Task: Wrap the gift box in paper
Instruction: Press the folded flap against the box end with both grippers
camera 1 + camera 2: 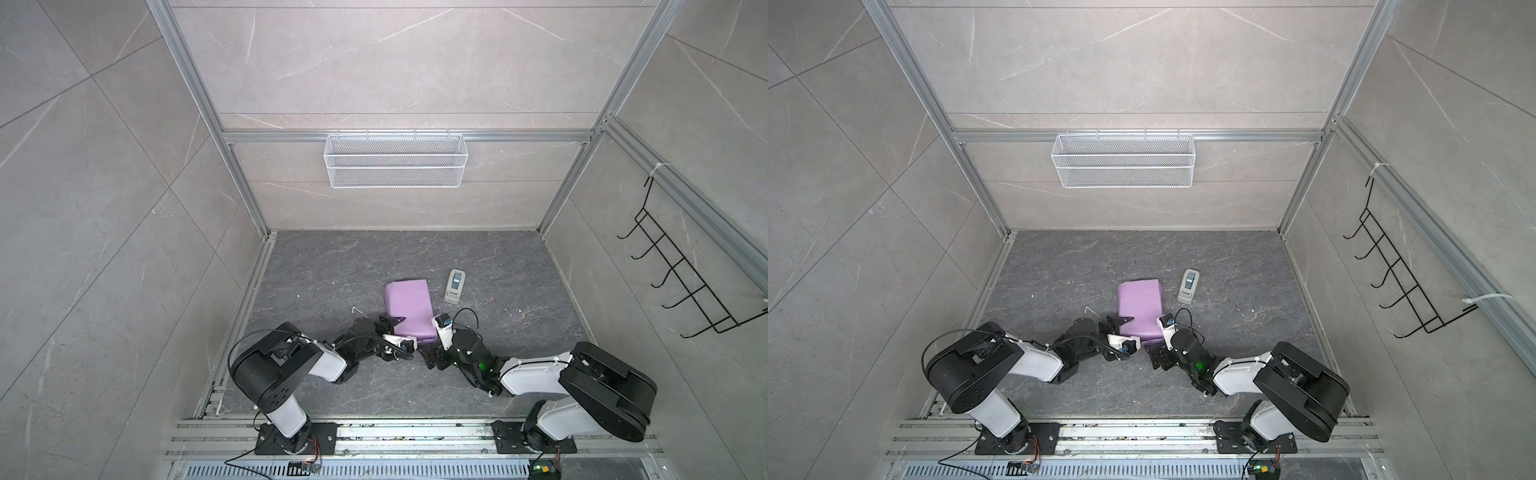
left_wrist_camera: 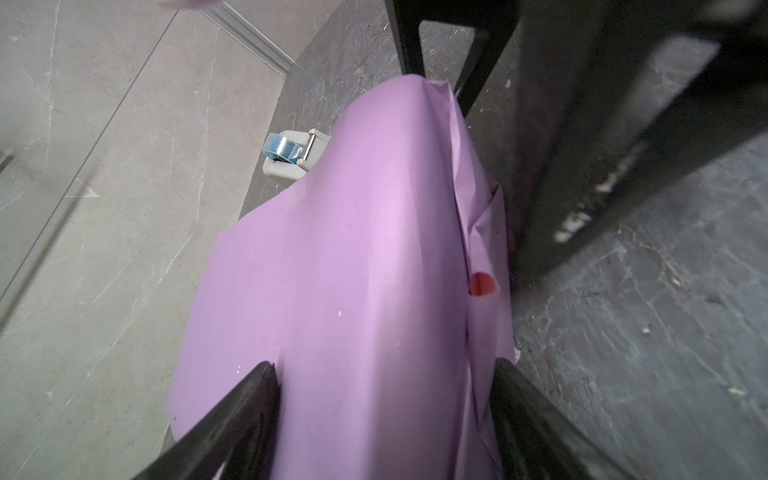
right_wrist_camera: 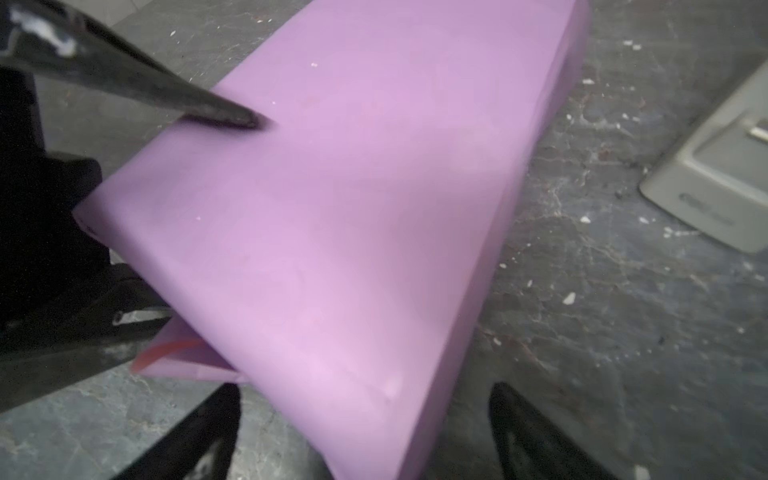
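- the paper [image 1: 409, 309] is wrapped round the parcel mid-worktop [image 1: 332, 270], lilac side out. the gift box itself is hidden inside.
- long axis runs away from the robot toward the back wall [image 1: 395, 208], and the untucked near end faces both arms.
- left hand [image 2: 382, 370] straddles the near-left edge with its jaws wide. can't tell if it's actually pinching.
- right hand [image 3: 365, 392] is wide open and empty, with the near-right corner between its fingers.
- my guess is the near-end fold comes next. both hands look about equally close.
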You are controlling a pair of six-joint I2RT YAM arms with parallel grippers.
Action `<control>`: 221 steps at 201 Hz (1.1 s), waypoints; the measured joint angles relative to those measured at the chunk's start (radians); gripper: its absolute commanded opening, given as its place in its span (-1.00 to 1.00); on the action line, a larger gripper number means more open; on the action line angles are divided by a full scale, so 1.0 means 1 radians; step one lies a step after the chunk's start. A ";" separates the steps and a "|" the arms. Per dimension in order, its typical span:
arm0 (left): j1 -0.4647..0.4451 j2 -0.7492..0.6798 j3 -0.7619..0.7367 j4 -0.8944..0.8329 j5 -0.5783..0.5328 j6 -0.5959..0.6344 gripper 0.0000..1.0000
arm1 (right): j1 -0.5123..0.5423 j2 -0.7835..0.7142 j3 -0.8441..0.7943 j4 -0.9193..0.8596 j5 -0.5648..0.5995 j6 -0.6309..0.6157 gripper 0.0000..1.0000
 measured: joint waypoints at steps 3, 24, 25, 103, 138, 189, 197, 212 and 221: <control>0.000 0.000 0.000 0.000 0.000 0.000 0.62 | 0.000 0.002 0.000 0.002 0.000 -0.001 0.98; 0.000 0.000 0.000 0.000 0.000 -0.003 0.62 | -0.001 0.020 0.004 0.027 -0.015 0.011 0.99; 0.000 0.000 0.000 0.000 0.000 -0.003 0.62 | -0.001 0.021 0.004 0.028 -0.015 0.011 0.99; 0.000 0.000 0.000 0.000 0.001 -0.007 0.62 | -0.001 0.030 0.024 0.073 -0.029 0.076 0.97; 0.000 0.000 0.000 0.000 0.001 -0.007 0.61 | -0.001 0.027 0.033 0.067 -0.011 0.101 0.96; 0.000 0.000 0.003 -0.001 0.000 -0.007 0.61 | -0.001 0.002 0.036 0.037 0.046 0.126 0.95; 0.000 0.000 0.003 -0.001 0.000 -0.007 0.61 | -0.001 -0.001 0.038 0.031 0.051 0.126 0.95; 0.000 0.000 0.004 -0.002 0.000 -0.008 0.61 | -0.001 -0.006 0.042 0.018 0.057 0.126 0.95; 0.000 0.000 0.004 -0.002 0.000 -0.008 0.61 | -0.001 -0.009 0.045 0.011 0.060 0.127 0.95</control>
